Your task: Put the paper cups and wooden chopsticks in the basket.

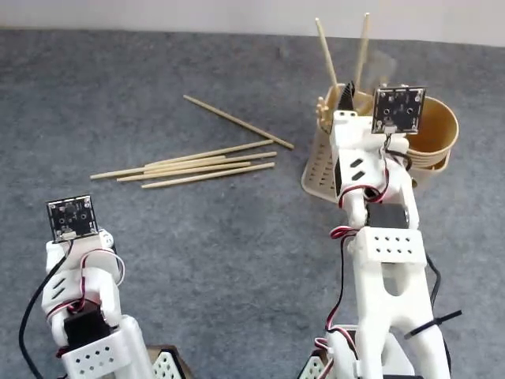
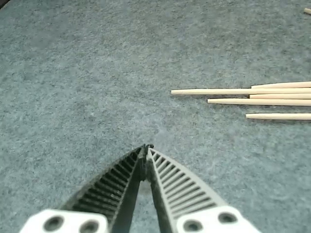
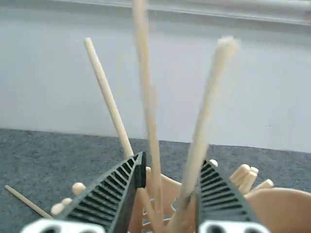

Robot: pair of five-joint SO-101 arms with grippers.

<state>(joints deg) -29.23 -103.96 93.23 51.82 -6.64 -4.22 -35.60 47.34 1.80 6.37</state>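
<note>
A cream slatted basket [image 1: 319, 170] stands at the right of the grey carpet with brown paper cups [image 1: 435, 130] nested in it. Two wooden chopsticks [image 1: 325, 47] stick up out of it. My right gripper [image 3: 170, 172] hangs just over the basket, open. Two upright chopsticks [image 3: 148, 107] stand loosely between its jaws, and a third [image 3: 108, 97] leans just outside them. Beside the jaws is a cup's rim [image 3: 282, 208]. Several loose chopsticks [image 1: 197, 166] lie in a bundle mid-table, and one more [image 1: 237, 121] lies slanted behind them. My left gripper [image 2: 147, 148] is shut and empty, low over the carpet, short of the chopstick tips [image 2: 243, 91].
The carpet ends at a pale wall [image 1: 197, 14] just behind the basket. The left arm's base [image 1: 95, 347] sits at the front left corner. Bare carpet [image 1: 221, 253] spreads between the two arms and in front of the bundle.
</note>
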